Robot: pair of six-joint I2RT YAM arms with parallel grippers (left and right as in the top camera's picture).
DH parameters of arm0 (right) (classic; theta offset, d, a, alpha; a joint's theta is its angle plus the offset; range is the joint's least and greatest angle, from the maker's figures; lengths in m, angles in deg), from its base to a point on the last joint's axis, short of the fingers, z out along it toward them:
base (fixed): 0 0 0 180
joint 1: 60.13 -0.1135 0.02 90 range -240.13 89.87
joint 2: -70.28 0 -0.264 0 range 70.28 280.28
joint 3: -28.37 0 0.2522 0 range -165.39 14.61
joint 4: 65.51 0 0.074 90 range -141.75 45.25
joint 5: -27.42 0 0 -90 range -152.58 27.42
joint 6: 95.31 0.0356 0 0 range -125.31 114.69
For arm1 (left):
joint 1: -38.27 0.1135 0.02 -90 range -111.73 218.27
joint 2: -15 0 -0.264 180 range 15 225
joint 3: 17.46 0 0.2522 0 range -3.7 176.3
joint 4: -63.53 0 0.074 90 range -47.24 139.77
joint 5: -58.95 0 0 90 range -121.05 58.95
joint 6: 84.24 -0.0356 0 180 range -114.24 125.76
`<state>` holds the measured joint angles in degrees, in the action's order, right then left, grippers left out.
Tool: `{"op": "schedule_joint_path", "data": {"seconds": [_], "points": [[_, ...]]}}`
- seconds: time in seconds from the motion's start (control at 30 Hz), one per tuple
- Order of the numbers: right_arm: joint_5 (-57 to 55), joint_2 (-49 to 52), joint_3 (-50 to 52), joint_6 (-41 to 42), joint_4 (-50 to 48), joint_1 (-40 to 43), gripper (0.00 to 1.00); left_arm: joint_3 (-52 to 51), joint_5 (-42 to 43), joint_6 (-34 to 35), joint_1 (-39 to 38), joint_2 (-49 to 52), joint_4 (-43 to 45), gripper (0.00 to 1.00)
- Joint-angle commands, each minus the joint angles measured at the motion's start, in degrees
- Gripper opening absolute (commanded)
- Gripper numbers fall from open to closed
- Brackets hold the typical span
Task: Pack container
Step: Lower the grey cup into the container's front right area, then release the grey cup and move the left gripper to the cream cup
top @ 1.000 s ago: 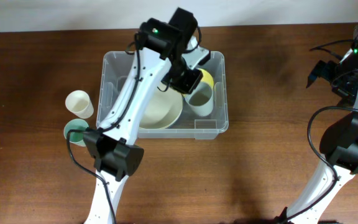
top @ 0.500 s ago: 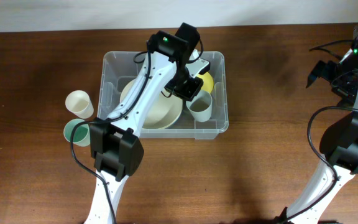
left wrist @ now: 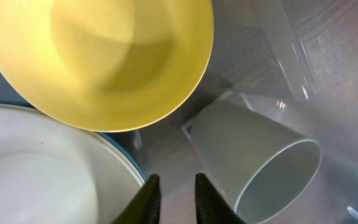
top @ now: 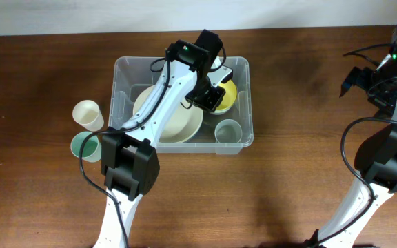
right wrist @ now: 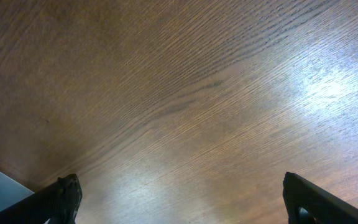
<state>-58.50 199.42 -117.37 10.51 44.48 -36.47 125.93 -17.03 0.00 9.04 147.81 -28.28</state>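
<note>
**Left claw a little open over the filled bin, right claw wide open over bare wood**

The brown wooden table (top: pixel 309 172) carries everything. The large clear plastic rectangular container (top: pixel 121 69) stands on it, left of the middle and toward the far edge.

The left arm reaches into this container from above. The left gripper (left wrist: pixel 176 199) hangs above the bin's floor, and its two black fingertips (left wrist: pixel 149 198) have only a narrow gap between them. Nothing is held there. The right gripper (right wrist: pixel 179 202) is far to the right, well apart from the bin. Its jaws are spread wide over bare wood and hold nothing.

Inside the container a wide cream round bowl (top: pixel 185 125) fills the left part. A smaller yellow round bowl (left wrist: pixel 98 56) lies just beside it at the far right, and its edge comes over the cream rim. A pale grey-green plastic cup (top: pixel 227 130) is in the near right corner, close to the yellow bowl.

Outside, just left of the bin, are a cream cup (top: pixel 88 114) and a green cup (top: pixel 81 145), close to each other.
</note>
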Motion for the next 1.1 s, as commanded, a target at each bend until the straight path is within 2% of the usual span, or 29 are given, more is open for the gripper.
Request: {"op": "schedule_joint_path", "data": {"seconds": [0.0, 0.1, 0.17, 0.2, 0.23, 0.4, 0.6, 0.8, 1.07], "points": [[-0.24, -2.25, 0.20, -0.35, 0.00, 0.35, 0.99, 0.72, -0.57, 0.09, 0.31, 0.22, 0.22, 0.25], [-0.26, -2.25, 0.20, -0.35, 0.00, 0.37, 0.99, 4.55, -0.55, 0.09, 1.49, -0.13, -1.05, 0.28], [-0.24, -2.25, 0.20, -0.35, 0.00, 0.37, 0.99, 8.09, -0.81, 0.09, 2.73, -0.79, -2.43, 0.39], [-0.24, -2.25, 0.20, -0.35, 0.00, 0.37, 0.99, 11.06, -1.84, 0.13, 4.02, -1.42, -3.80, 0.71], [-0.24, -2.25, 0.20, -0.35, 0.00, 0.37, 0.99, 12.66, -2.73, 0.15, 4.81, -1.84, -4.74, 0.86], [-0.24, -2.25, 0.20, -0.35, 0.00, 0.37, 0.99, 20.79, -11.61, 5.88, 11.17, -4.24, -11.39, 0.93], [-0.24, -2.25, 0.20, -0.35, 0.00, 0.37, 0.99, 23.37, -19.91, 18.75, 23.41, -7.82, -18.67, 0.96], [-0.24, -2.25, 0.20, -0.35, 0.00, 0.37, 0.99, 20.02, -11.80, 19.63, 36.28, -7.72, -18.69, 0.96], [-0.24, -2.25, 0.20, -0.35, 0.00, 0.37, 0.99, 7.37, -11.85, 19.41, 45.38, -7.72, -18.62, 0.96]]}}
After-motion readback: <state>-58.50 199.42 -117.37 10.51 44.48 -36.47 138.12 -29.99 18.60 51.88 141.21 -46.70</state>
